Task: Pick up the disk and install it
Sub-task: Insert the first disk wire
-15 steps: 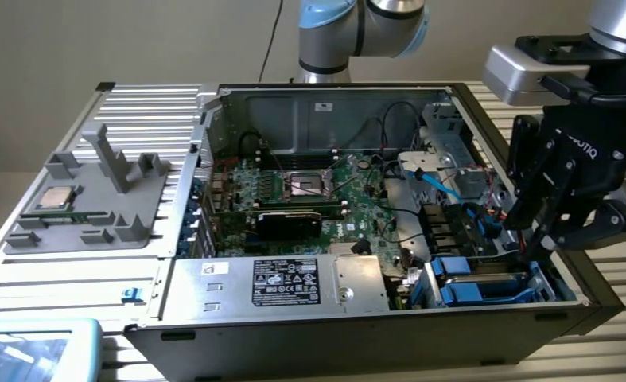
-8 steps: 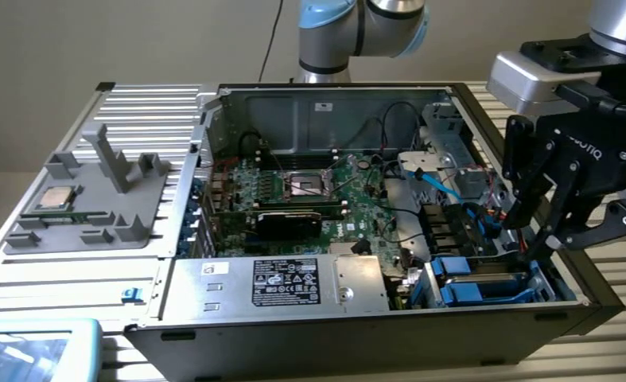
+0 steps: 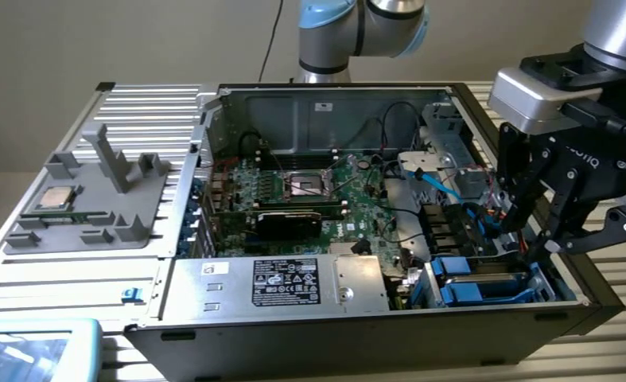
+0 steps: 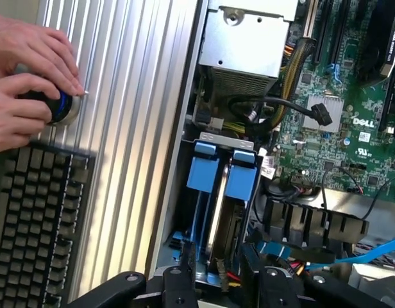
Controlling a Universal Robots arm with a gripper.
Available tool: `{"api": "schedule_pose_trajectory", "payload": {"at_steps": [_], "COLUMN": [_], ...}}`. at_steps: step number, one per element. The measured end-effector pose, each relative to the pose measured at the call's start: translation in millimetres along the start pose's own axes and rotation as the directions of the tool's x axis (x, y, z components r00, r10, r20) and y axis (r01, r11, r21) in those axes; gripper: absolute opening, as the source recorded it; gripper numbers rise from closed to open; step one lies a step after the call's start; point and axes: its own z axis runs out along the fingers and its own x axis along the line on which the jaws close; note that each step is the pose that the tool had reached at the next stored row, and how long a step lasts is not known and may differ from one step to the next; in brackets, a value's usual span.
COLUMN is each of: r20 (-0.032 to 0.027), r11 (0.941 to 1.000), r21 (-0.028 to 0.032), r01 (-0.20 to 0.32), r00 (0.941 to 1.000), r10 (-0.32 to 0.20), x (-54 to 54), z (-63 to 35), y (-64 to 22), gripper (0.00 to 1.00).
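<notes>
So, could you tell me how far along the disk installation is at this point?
Done, apparently: two blue carriers stand side by side in the drive bay, so the delivery looks made, though I cannot tell which one is ours. In hand: nothing; the gripper hangs over the bay, jaws apart and empty. Left: whether either carrier is fully seated does not show.

The arm is silver-grey tubing with pale blue joint caps. A silver-grey wrist block carries the black gripper, which bears white lettering and jointed black fingers with round pivot pins.
</notes>
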Motion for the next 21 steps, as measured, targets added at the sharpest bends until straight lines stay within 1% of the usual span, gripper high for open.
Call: {"api": "schedule_pose_trajectory", "payload": {"at_steps": [4,6,7,12,17,18,19,21], "r20": [0.0223,0.031,0.0339,0.0443,0.0577,0.0625,0.0694,0.0867], "r11": [0.9999,0.9999,0.9999,0.9998,0.9996,0.9996,0.9995,0.9994], "r21": [0.0052,0.0071,0.0075,0.0054,0.0076,0.0089,0.0105,0.0146], "r01": [0.009,0.012,0.013,0.019,0.026,0.028,0.029,0.031], "r00": [0.9997,0.9994,0.9993,0.9988,0.998,0.9976,0.9971,0.9957], "r10": [-0.009,-0.012,-0.013,-0.02,-0.026,-0.029,-0.03,-0.032], "x": [1.1,1.8,2.3,4.9,7.6,8.1,8.8,11.1], "z": [2.6,4.3,5.3,10.9,16.5,17.4,18.3,19.8], "y": [-3.3,-5.8,-6.8,-9.7,-11.5,-11.4,-11.2,-10.8], "gripper": [0.41,0.41,0.41,0.41,0.41,0.41,0.41,0.41]}}
